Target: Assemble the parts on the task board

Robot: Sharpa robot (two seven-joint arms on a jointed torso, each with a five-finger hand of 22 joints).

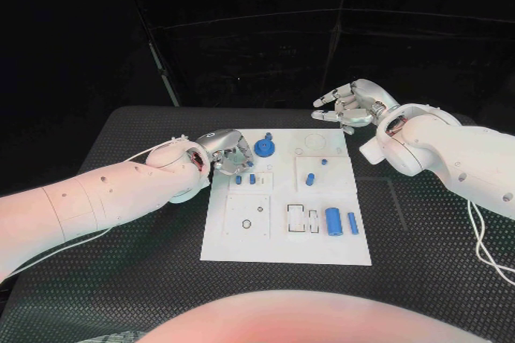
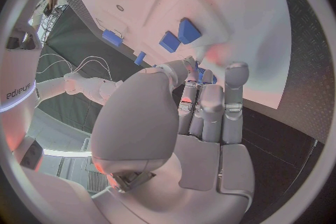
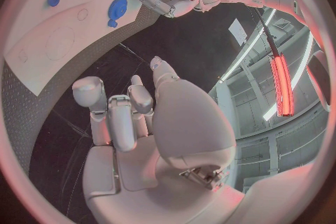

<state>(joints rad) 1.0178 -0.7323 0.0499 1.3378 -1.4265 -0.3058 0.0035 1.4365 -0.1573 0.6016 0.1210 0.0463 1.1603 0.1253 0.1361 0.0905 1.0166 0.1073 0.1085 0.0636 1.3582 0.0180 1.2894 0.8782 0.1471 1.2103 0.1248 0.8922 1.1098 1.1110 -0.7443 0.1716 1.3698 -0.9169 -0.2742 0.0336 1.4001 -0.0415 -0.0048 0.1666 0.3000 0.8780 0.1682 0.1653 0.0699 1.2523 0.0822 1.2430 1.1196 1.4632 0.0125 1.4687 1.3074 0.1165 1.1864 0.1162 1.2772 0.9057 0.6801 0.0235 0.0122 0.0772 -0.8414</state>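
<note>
You've got a matt white task board (image 1: 257,239) w/ smooth blue plastic-looking parts (image 1: 334,222), on a black textured counter (image 1: 429,268); arms (image 1: 97,202) glossy white.

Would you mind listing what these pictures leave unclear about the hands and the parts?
- Left hand: in the head view its fingers cover the board beneath; in the left wrist view a blue bit by the fingertips is too hidden to tell whether it is held.
- Small blue parts on the task board: clear enough to tell their shapes.
- Right hand: holds nothing visible.
</note>
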